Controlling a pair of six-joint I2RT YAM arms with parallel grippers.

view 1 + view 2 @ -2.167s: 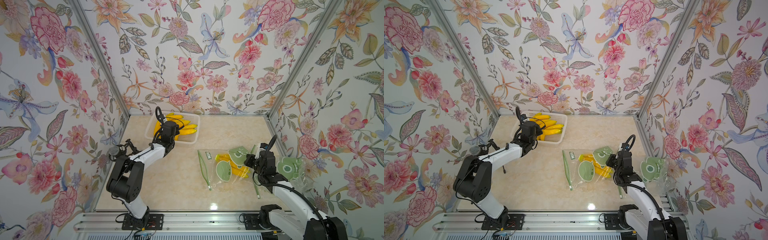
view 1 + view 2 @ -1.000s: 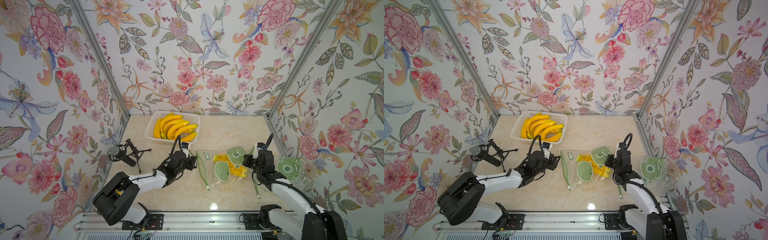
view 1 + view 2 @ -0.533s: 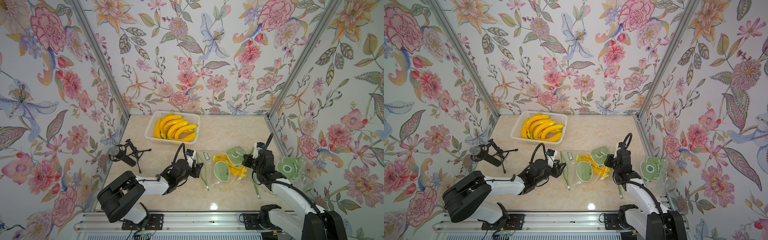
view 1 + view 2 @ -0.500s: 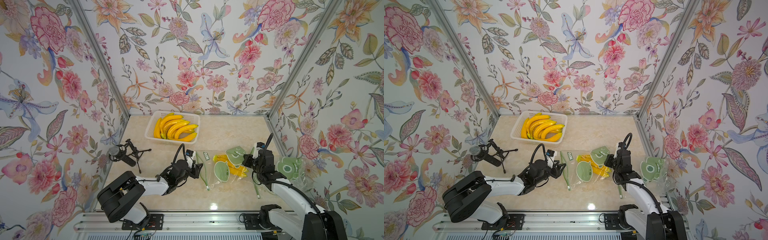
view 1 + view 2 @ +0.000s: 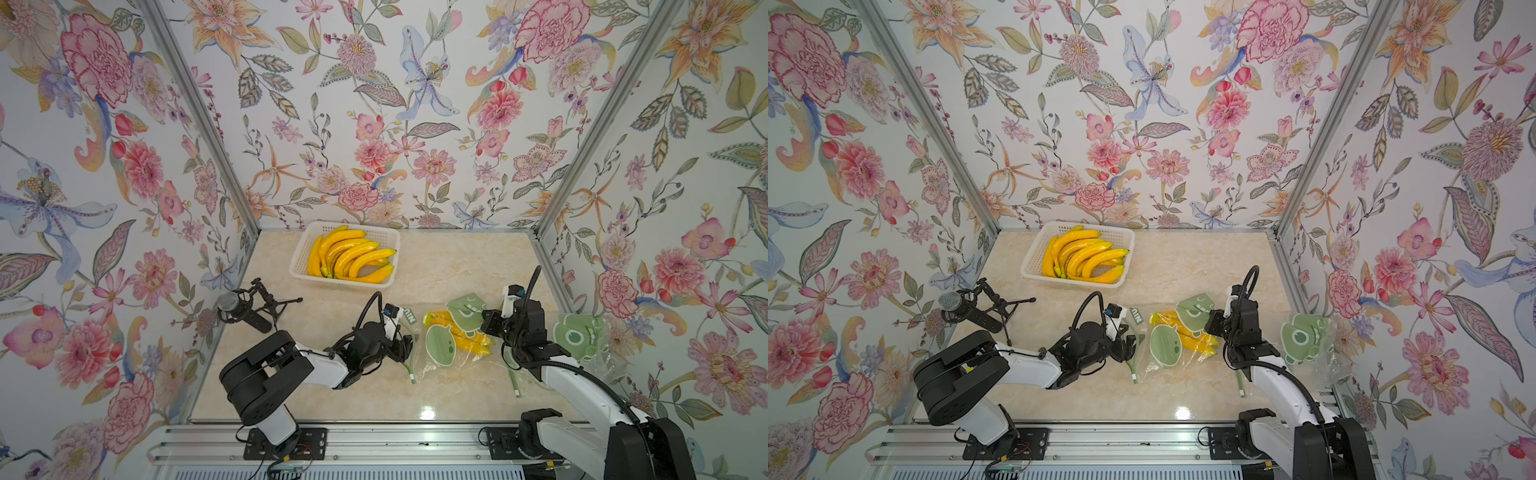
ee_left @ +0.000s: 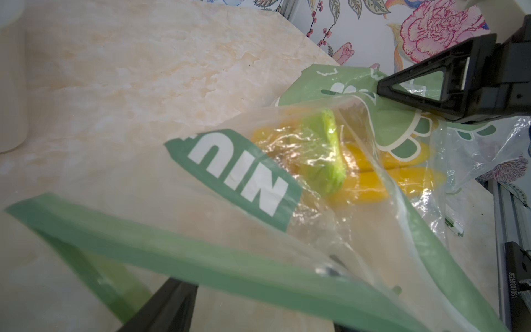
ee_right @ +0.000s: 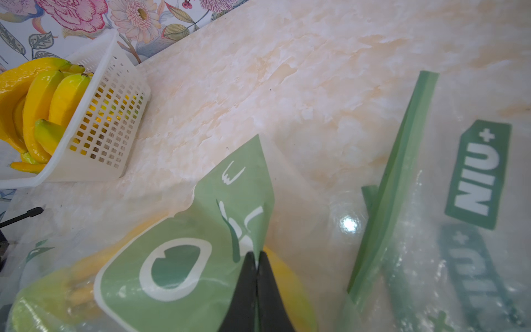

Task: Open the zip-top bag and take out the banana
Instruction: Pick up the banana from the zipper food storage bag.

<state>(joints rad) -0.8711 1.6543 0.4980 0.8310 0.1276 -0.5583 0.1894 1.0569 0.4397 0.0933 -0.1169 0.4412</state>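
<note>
In both top views the zip-top bag (image 5: 440, 347), banana (image 5: 473, 340) inside, is seen near the bench's (image 5: 457, 270) middle; in the left wrist view the left claw (image 6: 253, 281) is spread about the zip strip (image 6: 143, 244) for parting; in the right wrist view the right claw (image 7: 255, 256) is clamped on it as anchor.

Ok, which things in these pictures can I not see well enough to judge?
- Left gripper fingertips: the left wrist view's edge cuts them off and the blurred green zip strip covers them; contact unclear.
- Yellow bananas inside the clear plastic zip-top bag: its green prints hide their number, in both top views.
- Crumpled second clear bag: folds hide its contents.
</note>
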